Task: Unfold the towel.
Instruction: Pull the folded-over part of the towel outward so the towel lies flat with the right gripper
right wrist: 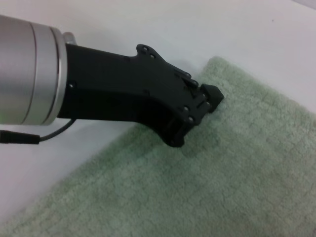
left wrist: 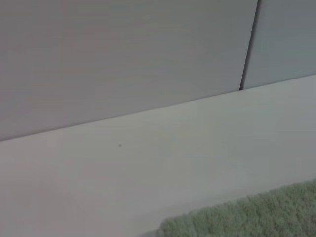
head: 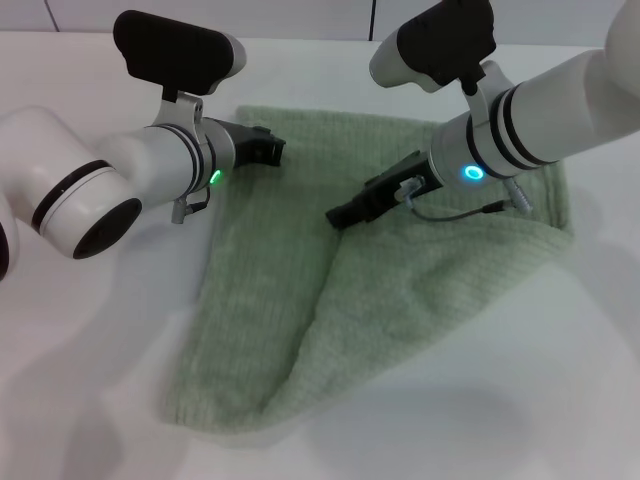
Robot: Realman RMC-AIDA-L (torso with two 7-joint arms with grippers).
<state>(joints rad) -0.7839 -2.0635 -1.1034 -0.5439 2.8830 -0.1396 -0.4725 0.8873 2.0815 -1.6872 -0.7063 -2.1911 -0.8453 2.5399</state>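
Note:
The pale green towel [head: 400, 290] lies on the white table, folded over itself along a slanting edge that runs from its middle to the near corner. My right gripper [head: 338, 215] is low over the towel's middle, at the top end of the folded-over layer, its fingers closed to a narrow tip on the cloth. My left gripper [head: 270, 148] rests at the towel's far left corner. It also shows in the right wrist view [right wrist: 205, 98], touching the towel [right wrist: 222, 173] near that corner. The left wrist view shows only a strip of the towel's edge [left wrist: 256, 217].
The white table [head: 100, 350] surrounds the towel on all sides. A pale wall with a dark vertical seam [left wrist: 249, 44] stands behind the table's far edge. My right arm's cable [head: 450, 213] hangs just above the towel.

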